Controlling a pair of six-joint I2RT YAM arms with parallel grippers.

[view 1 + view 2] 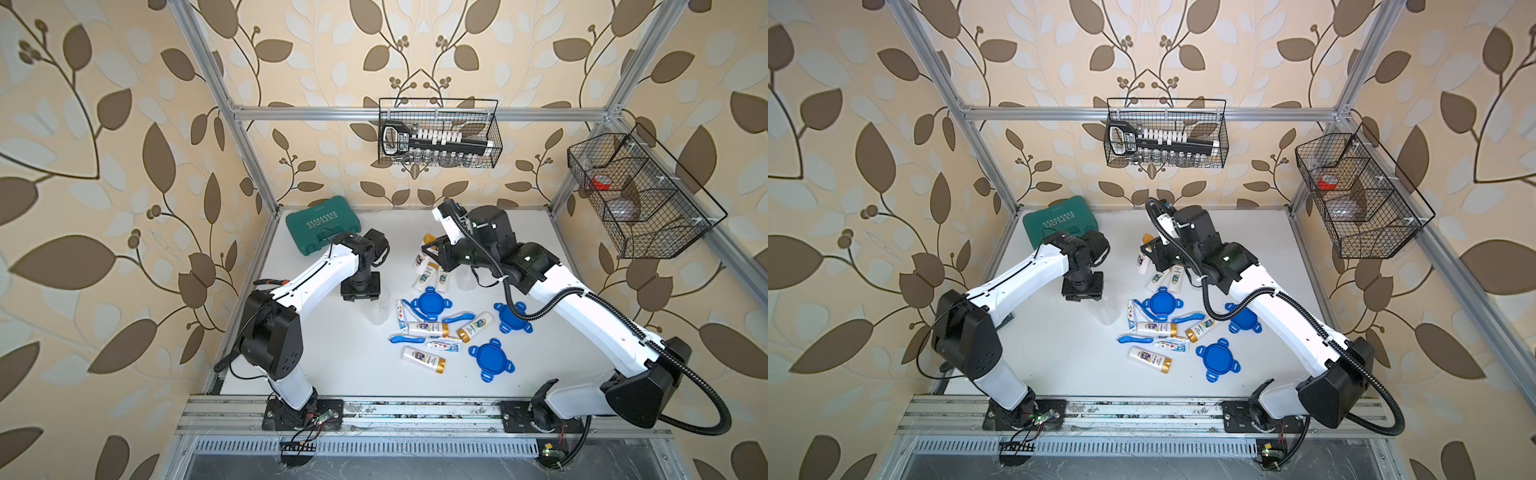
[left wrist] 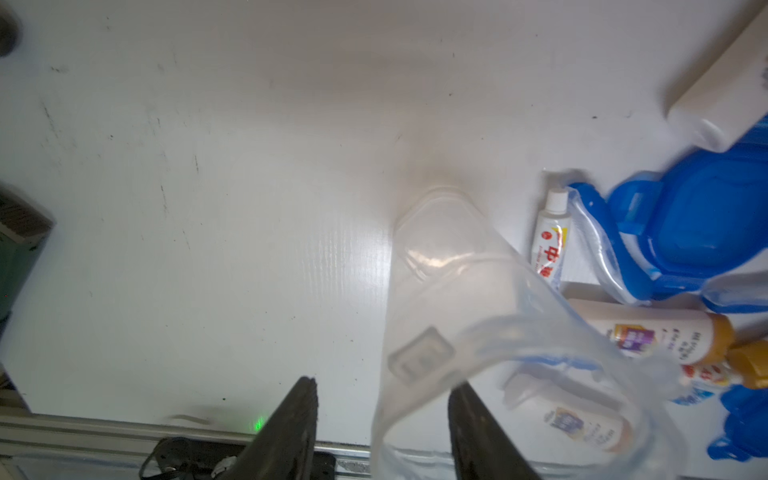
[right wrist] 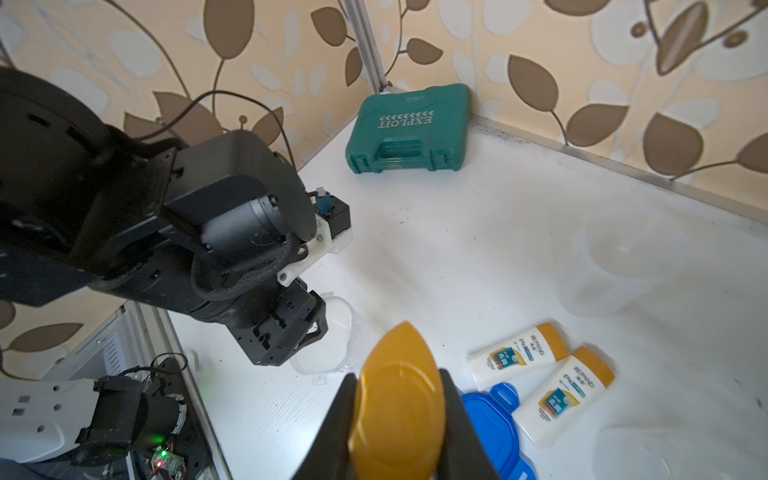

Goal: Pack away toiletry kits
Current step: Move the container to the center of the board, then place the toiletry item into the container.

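In both top views the left gripper hangs over a clear jar, just beside the scatter of blue lids, bottles, toothbrushes and toothpaste tubes. Behind the pile, the right gripper has a gold-capped bottle.

Left wrist view: fingers spread wide, the jar's thin wall standing between them, nothing pinched.

Right wrist view: fingers clamped on the bottle's gold cap. Two more bottles lie flat by a lid.
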